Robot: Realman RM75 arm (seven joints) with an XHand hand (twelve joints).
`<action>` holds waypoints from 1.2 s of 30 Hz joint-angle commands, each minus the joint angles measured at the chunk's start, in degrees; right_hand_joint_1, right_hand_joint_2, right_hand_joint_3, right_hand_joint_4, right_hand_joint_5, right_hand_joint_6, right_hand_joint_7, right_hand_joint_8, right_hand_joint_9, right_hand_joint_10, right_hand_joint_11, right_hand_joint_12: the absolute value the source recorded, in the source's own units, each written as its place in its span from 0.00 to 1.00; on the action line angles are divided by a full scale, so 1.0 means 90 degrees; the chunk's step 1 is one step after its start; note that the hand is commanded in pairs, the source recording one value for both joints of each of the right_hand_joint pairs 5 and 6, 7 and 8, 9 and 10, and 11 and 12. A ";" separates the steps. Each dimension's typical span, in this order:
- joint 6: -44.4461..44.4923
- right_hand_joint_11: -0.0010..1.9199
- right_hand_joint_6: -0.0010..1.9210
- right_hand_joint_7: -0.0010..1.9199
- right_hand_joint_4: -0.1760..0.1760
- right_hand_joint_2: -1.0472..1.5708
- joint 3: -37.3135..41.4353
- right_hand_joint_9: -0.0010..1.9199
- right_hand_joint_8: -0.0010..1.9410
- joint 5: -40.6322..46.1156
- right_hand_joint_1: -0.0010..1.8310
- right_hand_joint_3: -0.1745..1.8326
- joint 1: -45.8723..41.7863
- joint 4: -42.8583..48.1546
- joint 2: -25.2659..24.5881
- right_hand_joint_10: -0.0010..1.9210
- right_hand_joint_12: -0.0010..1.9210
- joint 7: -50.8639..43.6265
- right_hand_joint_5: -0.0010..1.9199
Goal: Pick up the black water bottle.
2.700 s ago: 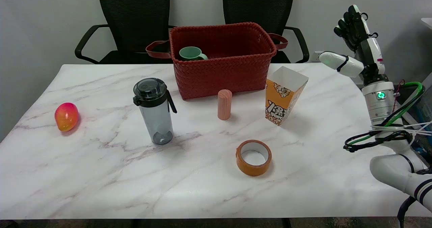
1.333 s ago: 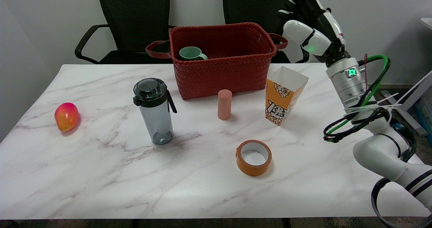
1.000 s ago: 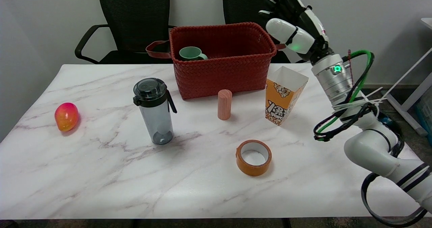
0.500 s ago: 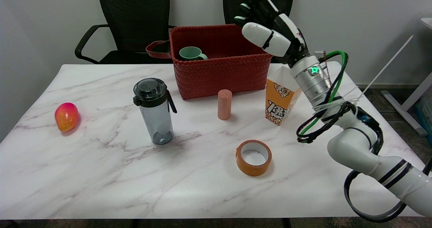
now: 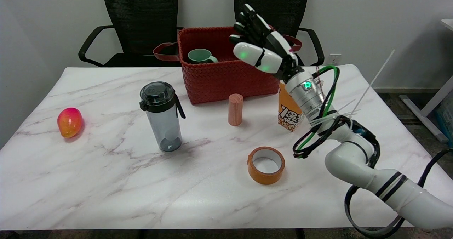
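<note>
The black-and-white right hand (image 5: 261,44) hangs in the air before the woven red basket (image 5: 226,72), fingers spread and holding nothing. The black-lidded, smoky-clear water bottle (image 5: 162,117) stands upright on the white marble surface (image 5: 106,182), well apart to its left.

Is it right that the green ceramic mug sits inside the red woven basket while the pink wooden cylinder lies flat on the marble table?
Not quite. In the head view the pink wooden cylinder stands upright on the marble table. The green ceramic mug does sit inside the red woven basket.
</note>
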 commanded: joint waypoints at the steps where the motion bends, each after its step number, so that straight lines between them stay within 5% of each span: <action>1: 0.0085 0.21 0.00 0.04 0.50 0.61 -0.0451 0.10 0.04 -0.0650 0.41 0.00 0.0424 -0.0787 -0.0625 0.10 0.21 0.0000 0.00; 36: 0.0248 0.15 0.00 0.04 0.50 0.60 -0.0915 0.07 0.04 -0.1917 0.41 0.00 0.1160 -0.2420 -0.1737 0.07 0.15 0.0000 0.00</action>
